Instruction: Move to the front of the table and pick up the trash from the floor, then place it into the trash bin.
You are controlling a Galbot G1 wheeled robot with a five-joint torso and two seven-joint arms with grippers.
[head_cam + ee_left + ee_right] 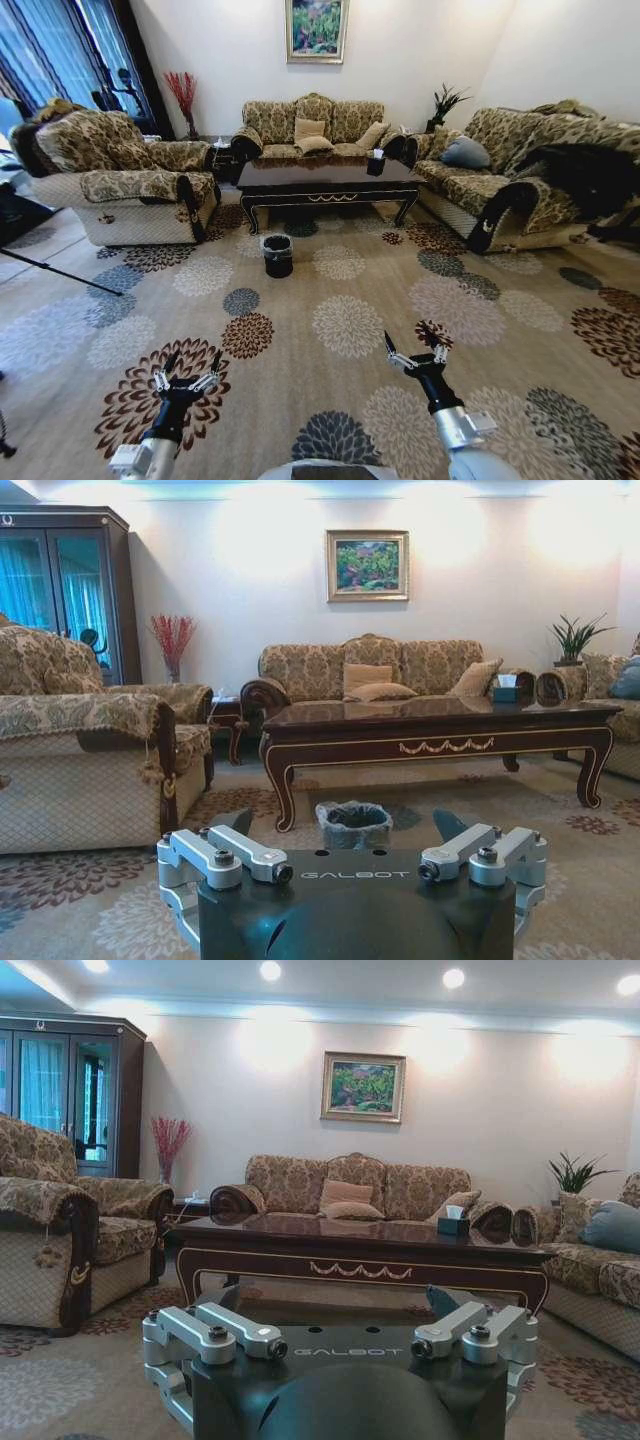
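A long, low, glossy near-black wooden coffee table [325, 178] with gold scroll ornament on its front edge and curved legs stands on the carpet, a small round black trash bin [277, 255] with greyish liner upright before its left end.

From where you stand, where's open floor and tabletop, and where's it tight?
Free: the wide carpet between both grippers (left gripper, right gripper) and the trash bin; most of the table top, left of the tissue box. Crowded: the gaps between table and sofas, and the bin close to the table's left-front leg.
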